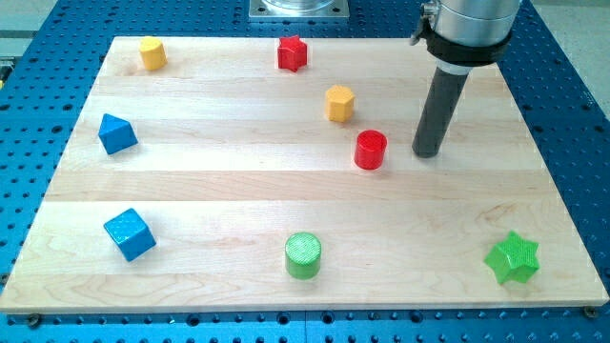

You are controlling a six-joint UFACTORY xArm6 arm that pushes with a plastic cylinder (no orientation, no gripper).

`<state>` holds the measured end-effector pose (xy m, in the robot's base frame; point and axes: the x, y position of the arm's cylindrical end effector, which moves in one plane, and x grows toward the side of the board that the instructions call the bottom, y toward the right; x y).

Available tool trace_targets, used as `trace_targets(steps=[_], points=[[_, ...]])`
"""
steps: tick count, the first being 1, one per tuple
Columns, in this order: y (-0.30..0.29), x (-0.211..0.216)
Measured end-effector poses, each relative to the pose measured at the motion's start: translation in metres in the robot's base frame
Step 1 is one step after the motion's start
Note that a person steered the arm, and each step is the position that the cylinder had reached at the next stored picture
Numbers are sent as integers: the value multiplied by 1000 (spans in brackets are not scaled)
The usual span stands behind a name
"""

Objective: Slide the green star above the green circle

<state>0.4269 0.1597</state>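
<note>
1. Resting on the wooden board [286, 205], my tip [426, 153] stands in the upper right part of the worktop, closer to the right edge than to the middle.
2. There is no claw on this arm, only the straight dark rod, so nothing opens or closes and nothing is held; the tip touches no block.
3. The red cylinder [370, 150] lies just beside the tip on the view's left, with a narrow gap between them.
4. The green star [513, 258] sits near the bottom right corner of the board, close to both the right edge and the bottom edge, well apart from the tip and lower than it in the view.
5. The star lies flat; one point aims roughly toward the view's top, tilted slightly, and it has no clear long axis.
6. The green circle [303, 255] lies close to the bottom edge, about midway along it, well to the view's left of the star and at about the same height.
7. The yellow hexagon [339, 103] is up and left of the red cylinder.
8. The red star [293, 52] lies near the top edge, around its middle.
9. The yellow block [152, 52] sits near the top left corner; its shape is hard to make out.
10. The blue triangular block [116, 133] is close to the left edge.
11. The blue cube [129, 234] sits toward the bottom left corner.
</note>
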Motion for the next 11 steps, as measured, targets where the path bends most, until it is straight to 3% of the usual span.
trace_targets(steps=[2, 3, 5, 7, 8, 11], points=[[-75, 12], [-74, 18], [120, 77], [119, 190], [95, 190], [5, 133]])
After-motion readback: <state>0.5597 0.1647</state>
